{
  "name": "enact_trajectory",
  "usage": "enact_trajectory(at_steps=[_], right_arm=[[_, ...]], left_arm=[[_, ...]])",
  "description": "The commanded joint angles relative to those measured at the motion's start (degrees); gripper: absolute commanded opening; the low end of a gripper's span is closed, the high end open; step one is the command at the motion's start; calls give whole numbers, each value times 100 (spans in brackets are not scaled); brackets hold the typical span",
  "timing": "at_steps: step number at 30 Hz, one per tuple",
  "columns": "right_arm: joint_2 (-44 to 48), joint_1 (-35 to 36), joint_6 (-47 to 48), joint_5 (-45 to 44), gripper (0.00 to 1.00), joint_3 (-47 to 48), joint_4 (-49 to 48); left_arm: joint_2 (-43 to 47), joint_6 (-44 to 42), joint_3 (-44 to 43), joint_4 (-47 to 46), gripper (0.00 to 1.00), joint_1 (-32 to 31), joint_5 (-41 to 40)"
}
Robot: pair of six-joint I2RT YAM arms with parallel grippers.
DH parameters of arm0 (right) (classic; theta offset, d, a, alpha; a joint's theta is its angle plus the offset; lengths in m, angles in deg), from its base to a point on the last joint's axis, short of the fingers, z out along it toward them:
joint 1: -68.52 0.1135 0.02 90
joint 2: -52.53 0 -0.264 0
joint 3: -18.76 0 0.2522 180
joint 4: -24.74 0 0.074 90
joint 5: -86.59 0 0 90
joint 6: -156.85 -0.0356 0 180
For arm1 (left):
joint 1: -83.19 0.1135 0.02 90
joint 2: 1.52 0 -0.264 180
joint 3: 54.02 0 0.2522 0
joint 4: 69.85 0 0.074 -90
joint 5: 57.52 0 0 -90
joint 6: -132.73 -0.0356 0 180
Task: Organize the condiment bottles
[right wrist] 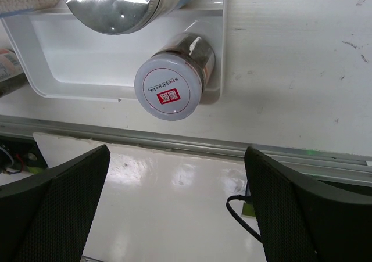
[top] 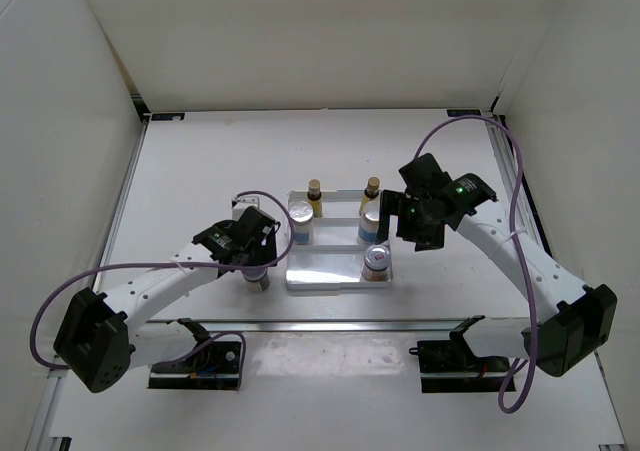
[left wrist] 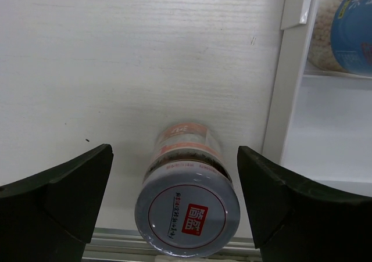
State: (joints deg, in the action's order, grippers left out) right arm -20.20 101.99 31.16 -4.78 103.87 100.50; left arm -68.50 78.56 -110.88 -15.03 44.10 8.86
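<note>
A white stepped tray holds two slim yellow bottles at the back, two blue-labelled silver-capped bottles in the middle, and one short silver-lidded jar at the front right. The second short jar stands upright on the table just left of the tray. My left gripper is open, one finger on each side of it, not touching. My right gripper is open and empty, right of the tray; its view shows the tray jar.
A metal rail runs across the table in front of the tray. White enclosure walls stand at the left, right and back. Purple cables loop off both arms. A black cable lies near the front edge.
</note>
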Motion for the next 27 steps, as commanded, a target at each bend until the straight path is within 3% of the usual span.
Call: enact_trajectory(at_steps=[1, 7, 11, 13, 15, 19, 27], right_arm=[[110, 10, -79, -83, 100, 72, 155], [57, 10, -79, -136, 100, 177, 260], [-57, 10, 43, -189, 100, 230, 260], [-118, 10, 105, -241, 100, 291, 312], [-171, 10, 157, -241, 100, 292, 313], [-171, 10, 211, -302, 100, 344, 366], [-48, -95, 263, -356, 100, 239, 418]], left_arm=[[141, 72, -15, 78, 100, 7, 304], [194, 195, 38, 78, 97, 7, 419], [194, 196, 90, 78, 70, 7, 638], [194, 257, 90, 78, 61, 7, 700], [264, 257, 90, 78, 58, 7, 840], [493, 257, -67, 218, 38, 7, 841], [371, 55, -1243, 306, 33, -257, 367]])
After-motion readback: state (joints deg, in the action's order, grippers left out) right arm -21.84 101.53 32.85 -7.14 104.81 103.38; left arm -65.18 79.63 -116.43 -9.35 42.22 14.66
